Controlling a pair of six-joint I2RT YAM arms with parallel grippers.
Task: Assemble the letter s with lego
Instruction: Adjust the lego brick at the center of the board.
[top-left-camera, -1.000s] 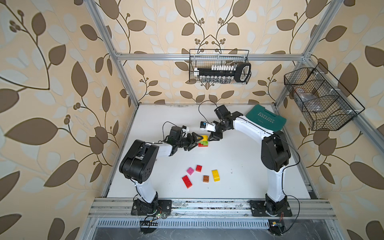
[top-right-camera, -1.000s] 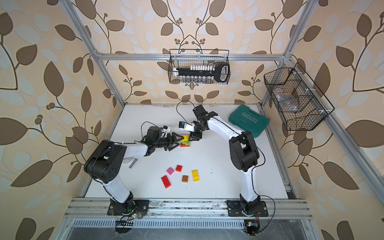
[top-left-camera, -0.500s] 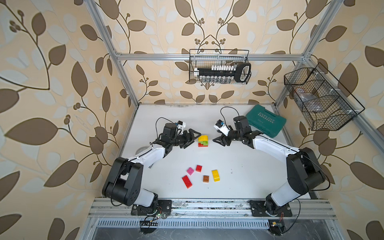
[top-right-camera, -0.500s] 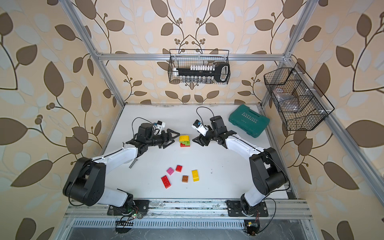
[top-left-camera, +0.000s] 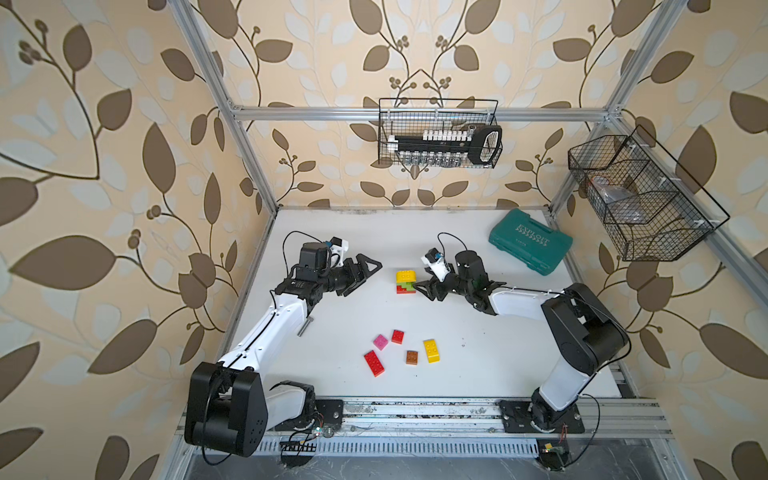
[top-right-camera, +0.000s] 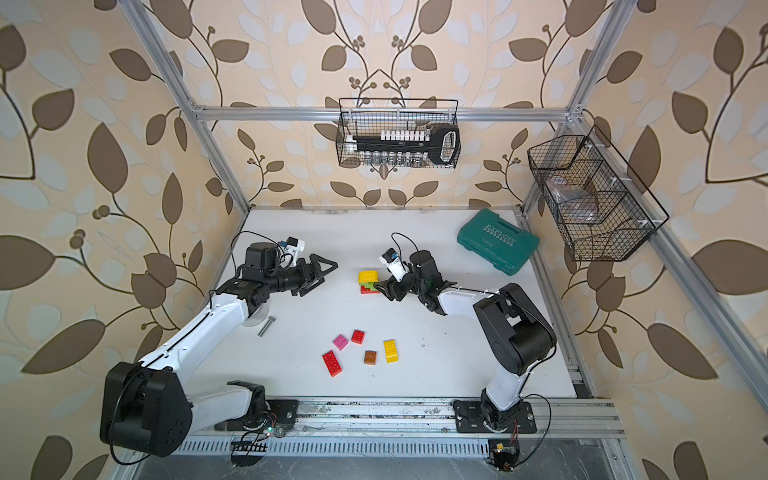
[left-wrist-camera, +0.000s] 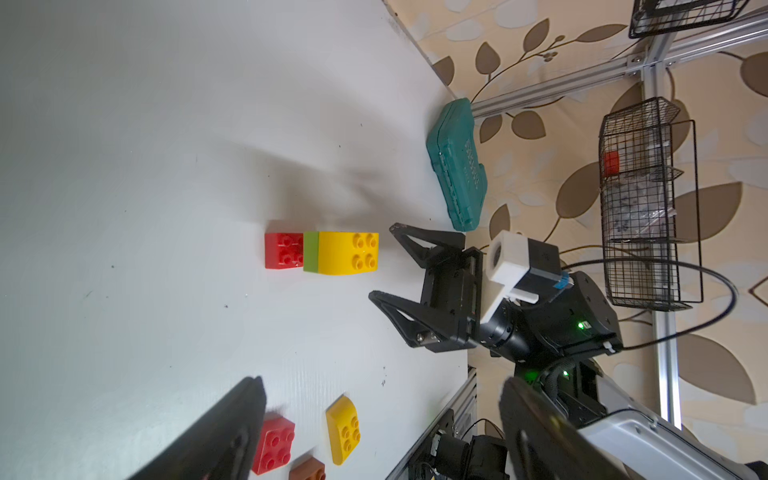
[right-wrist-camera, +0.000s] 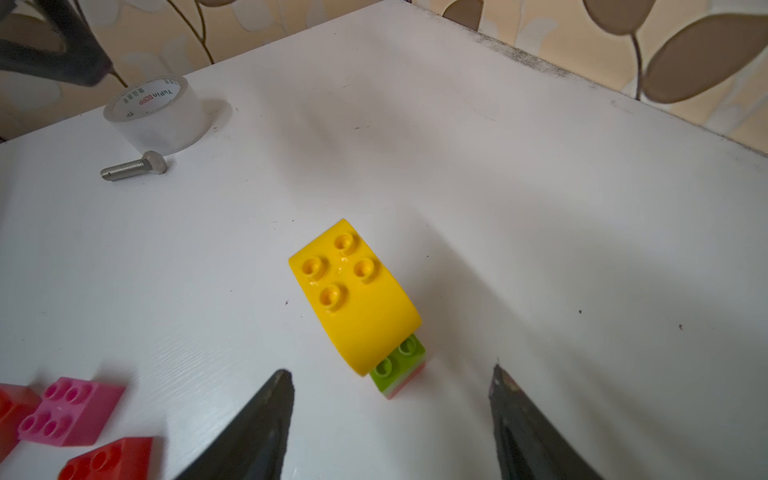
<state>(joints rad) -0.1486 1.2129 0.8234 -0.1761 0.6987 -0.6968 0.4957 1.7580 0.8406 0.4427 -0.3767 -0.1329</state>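
The brick stack (top-left-camera: 405, 282) is sitting midway on the table (top-left-camera: 478, 332), loose bricks (top-left-camera: 412, 357) lying before it, the case (top-left-camera: 530, 242) in the far-right corner.

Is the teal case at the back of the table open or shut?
Shut. The teal case lies flat, lid side up; the left wrist view shows its two halves meeting along the edge.

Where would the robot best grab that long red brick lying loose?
Probably from straight above, jaws closing across the two long sides of the long red brick at its middle. It lies flat, studs up, so the narrow width is free; the pink brick crowds one end.
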